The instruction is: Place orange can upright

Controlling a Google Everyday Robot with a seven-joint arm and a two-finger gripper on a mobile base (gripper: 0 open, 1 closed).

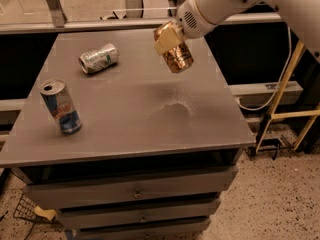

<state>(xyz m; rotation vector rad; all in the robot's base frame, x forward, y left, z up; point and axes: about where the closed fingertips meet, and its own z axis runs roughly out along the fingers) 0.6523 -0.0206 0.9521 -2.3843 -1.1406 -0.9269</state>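
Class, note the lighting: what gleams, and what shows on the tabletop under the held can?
Camera view: the orange can, held above the table in the pincer, gleams with highlights; below it the table shows a soft dark smudge and a pale patch.

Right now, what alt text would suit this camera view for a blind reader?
A robot gripper holds a tilted orange can in the air above a grey table. On the table, a silver-green can lies on its side and a blue can stands upright.
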